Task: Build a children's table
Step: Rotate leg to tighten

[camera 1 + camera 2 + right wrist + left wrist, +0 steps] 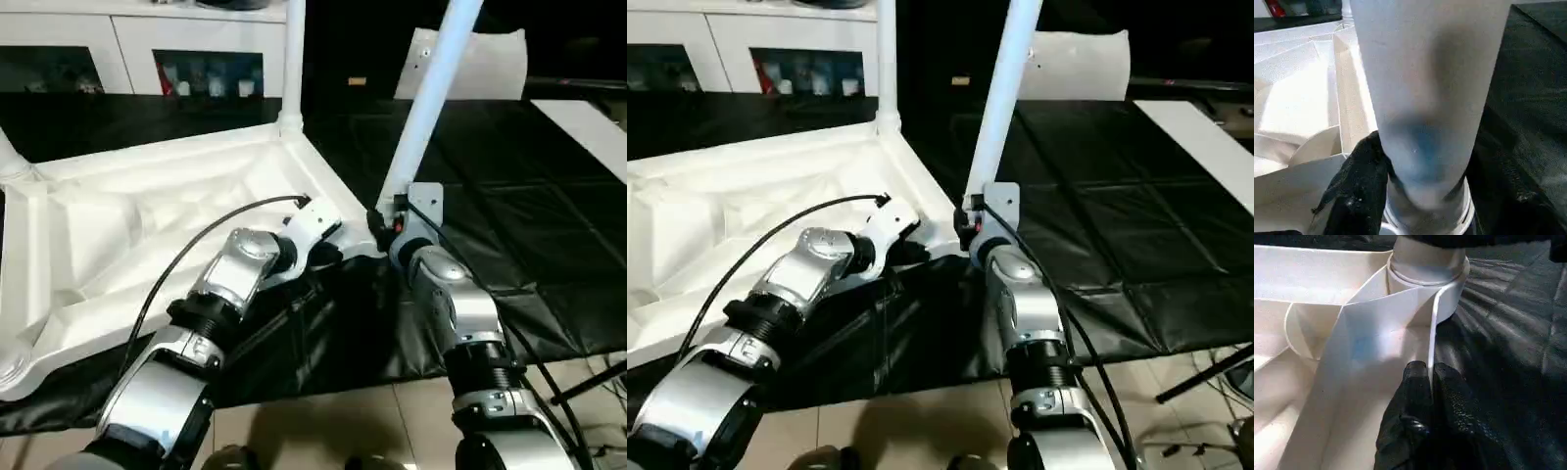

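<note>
**A:** Tabletop [147, 225] first: where does it lie, and how would it handle?

**B:** It lies upside down across the left half of the head view, on the black-covered counter [509, 225], ribs facing up. It looks like thin moulded plastic, so I judge it light, fairly stiff along the ribs, and smooth enough to slide on the cloth. The rim wall is the natural place to pinch.

**A:** Is that what the left end effector [1431, 377] does?

**B:** Yes. In the left wrist view its black fingers [1413, 396] are pressed together on the thin rim wall, just below the corner socket [1425, 279]. That should steady the corner.

**A:** And further right?

**B:** One leg [292, 59] stands upright in the far corner, at upper centre. The second leg [431, 98] leans up toward the upper right from the near corner socket. The right end effector [1420, 205] straddles its base, fingers [1359, 186] on either side of the tube; I cannot tell whether they bear on it.

**A:** How will that leg handle?

**B:** Hollow, light, rigid, slippery and tapered. Low near the socket seems the best hold, since a high grip would lever the joint.
</note>
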Tool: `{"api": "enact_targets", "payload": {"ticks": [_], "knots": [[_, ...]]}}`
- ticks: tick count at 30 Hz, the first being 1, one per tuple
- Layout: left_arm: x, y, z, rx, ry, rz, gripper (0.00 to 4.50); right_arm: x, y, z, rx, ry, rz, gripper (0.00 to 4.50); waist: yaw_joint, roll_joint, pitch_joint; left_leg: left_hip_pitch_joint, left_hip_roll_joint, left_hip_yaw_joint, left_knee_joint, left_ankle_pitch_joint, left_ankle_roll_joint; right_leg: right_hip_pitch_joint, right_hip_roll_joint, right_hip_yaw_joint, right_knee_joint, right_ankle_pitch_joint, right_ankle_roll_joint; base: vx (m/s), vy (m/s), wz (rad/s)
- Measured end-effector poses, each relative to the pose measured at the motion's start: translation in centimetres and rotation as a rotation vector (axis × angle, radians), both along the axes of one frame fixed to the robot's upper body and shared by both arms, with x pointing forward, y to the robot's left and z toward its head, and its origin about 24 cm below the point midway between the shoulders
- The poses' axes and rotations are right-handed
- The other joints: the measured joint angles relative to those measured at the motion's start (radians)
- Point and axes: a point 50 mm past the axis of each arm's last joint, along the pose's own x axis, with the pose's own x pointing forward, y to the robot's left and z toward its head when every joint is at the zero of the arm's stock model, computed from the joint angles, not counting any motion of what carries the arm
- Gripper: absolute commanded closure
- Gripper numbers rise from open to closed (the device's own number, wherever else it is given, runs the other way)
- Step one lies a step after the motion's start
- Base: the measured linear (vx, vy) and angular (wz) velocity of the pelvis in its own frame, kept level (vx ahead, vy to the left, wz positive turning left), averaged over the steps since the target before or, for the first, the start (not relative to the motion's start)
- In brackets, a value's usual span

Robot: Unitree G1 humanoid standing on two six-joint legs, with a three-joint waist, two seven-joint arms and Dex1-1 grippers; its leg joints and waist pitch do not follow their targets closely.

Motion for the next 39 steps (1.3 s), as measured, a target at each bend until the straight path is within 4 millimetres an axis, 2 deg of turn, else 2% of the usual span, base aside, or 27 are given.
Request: {"api": "enact_targets", "payload": {"ticks": [3,6,10,12,13,16,17,18,19,23,27,30,31,34,36,39], "knots": [[0.0,0.5,0.2,0.001,-0.023,-0.011,4.50,-0.7,0.0,0.1,0.014,-0.031,0.022,1.39,0.000,0.000,0.000,-0.001,0.001,0.000,-0.006,0.000,0.000,-0.004,0.000,-0.001,0.000,0.003,0.012,0.000,0.000,0.00],[-0.2,1.3,0.4,0.003,-0.045,-0.046,4.50,-2.0,-0.4,-0.5,-0.031,-0.063,0.133,1.18,0.001,0.000,0.000,-0.001,0.004,0.000,-0.009,0.000,0.000,-0.006,0.002,-0.002,0.001,0.008,0.015,0.057,-0.032,-0.01],[-0.2,2.1,0.9,0.009,-0.070,-0.064,4.50,-2.9,-0.8,-0.7,-0.056,-0.079,0.206,0.90,0.007,0.000,0.000,-0.007,0.009,0.001,-0.013,0.003,-0.004,-0.019,0.007,-0.004,0.009,0.005,0.019,0.026,-0.021,-0.02],[-0.3,2.5,0.9,0.018,-0.080,-0.094,4.50,-3.9,-1.9,-0.5,-0.083,-0.111,0.273,0.74,0.019,0.000,0.000,-0.008,0.012,0.001,-0.013,0.003,-0.004,-0.021,0.008,-0.005,0.014,0.002,0.019,0.000,0.000,0.00],[-0.5,2.9,0.9,0.020,-0.082,-0.120,4.50,-4.7,-3.3,-0.5,-0.113,-0.123,0.315,0.50,0.024,0.000,0.000,-0.007,0.012,0.001,-0.013,0.003,-0.004,-0.021,0.008,-0.005,0.016,0.000,0.020,0.000,0.000,0.00],[-0.6,4.3,0.9,0.030,-0.084,-0.152,4.50,-5.5,-6.3,-0.3,-0.144,-0.120,0.341,0.30,0.021,0.000,0.000,-0.006,0.013,0.001,-0.012,0.003,-0.005,-0.021,0.008,-0.005,0.018,0.000,0.020,0.000,0.000,0.00],[-0.7,4.7,0.9,0.035,-0.084,-0.163,4.50,-5.7,-7.0,-0.1,-0.145,-0.121,0.354,0.30,0.019,-0.001,0.000,-0.005,0.013,0.002,-0.011,0.003,-0.005,-0.020,0.008,-0.005,0.018,0.001,0.019,0.000,0.000,0.00],[-0.7,4.9,0.9,0.039,-0.084,-0.175,4.50,-5.7,-7.5,0.2,-0.146,-0.128,0.367,0.07,0.017,-0.001,0.000,-0.005,0.013,0.001,-0.011,0.004,-0.005,-0.020,0.008,-0.005,0.018,0.001,0.019,0.000,0.000,0.00],[-0.8,5.0,0.9,0.042,-0.082,-0.188,4.50,-5.9,-7.7,0.5,-0.151,-0.134,0.399,0.02,0.018,-0.001,0.000,-0.005,0.013,0.002,-0.010,0.004,-0.005,-0.020,0.008,-0.005,0.018,0.001,0.018,0.000,0.000,0.00],[-1.2,5.4,0.9,0.056,-0.074,-0.271,4.50,-6.7,-8.6,1.2,-0.167,-0.138,0.506,0.02,0.021,-0.001,0.000,-0.005,0.013,0.002,-0.009,0.004,-0.005,-0.019,0.008,-0.004,0.018,0.001,0.019,0.000,0.000,0.00],[-2.4,6.9,0.8,0.055,-0.040,-0.424,4.50,-7.3,-10.2,2.3,-0.176,-0.108,0.637,0.02,0.025,-0.002,-0.001,-0.005,0.014,0.002,-0.009,0.003,-0.005,-0.019,0.008,-0.005,0.017,0.001,0.019,0.000,0.000,0.00],[-2.9,7.3,0.8,0.050,-0.021,-0.490,4.50,-7.6,-9.7,2.2,-0.151,-0.092,0.719,0.02,0.032,-0.002,-0.001,-0.005,0.014,0.002,-0.008,0.003,-0.005,-0.018,0.008,-0.006,0.019,0.001,0.018,0.000,0.000,0.00],[-3.0,7.3,0.8,0.051,-0.011,-0.519,4.50,-7.7,-9.4,2.2,-0.137,-0.086,0.757,0.19,0.036,-0.003,-0.001,-0.005,0.014,0.002,-0.006,0.003,-0.005,-0.018,0.008,-0.005,0.019,0.001,0.018,0.000,0.000,0.00],[-3.4,7.4,0.7,0.057,0.015,-0.577,4.50,-7.7,-8.5,2.2,-0.114,-0.066,0.871,0.30,0.044,-0.004,0.000,-0.005,0.014,0.003,-0.003,0.003,-0.005,-0.017,0.007,-0.005,0.019,0.003,0.016,0.000,0.000,0.00],[-3.5,7.3,0.7,0.064,0.019,-0.608,4.50,-7.6,-8.0,2.2,-0.105,-0.062,0.919,0.62,0.052,-0.005,-0.001,-0.005,0.014,0.003,-0.002,0.003,-0.005,-0.016,0.007,-0.005,0.019,0.003,0.015,0.000,0.000,0.00],[-3.8,7.3,0.8,0.080,0.028,-0.673,4.50,-7.3,-7.2,1.8,-0.086,-0.030,1.009,0.74,0.059,-0.006,-0.001,-0.005,0.014,0.003,0.001,0.003,-0.005,-0.015,0.007,-0.005,0.020,0.003,0.015,0.000,0.000,0.00]]}}
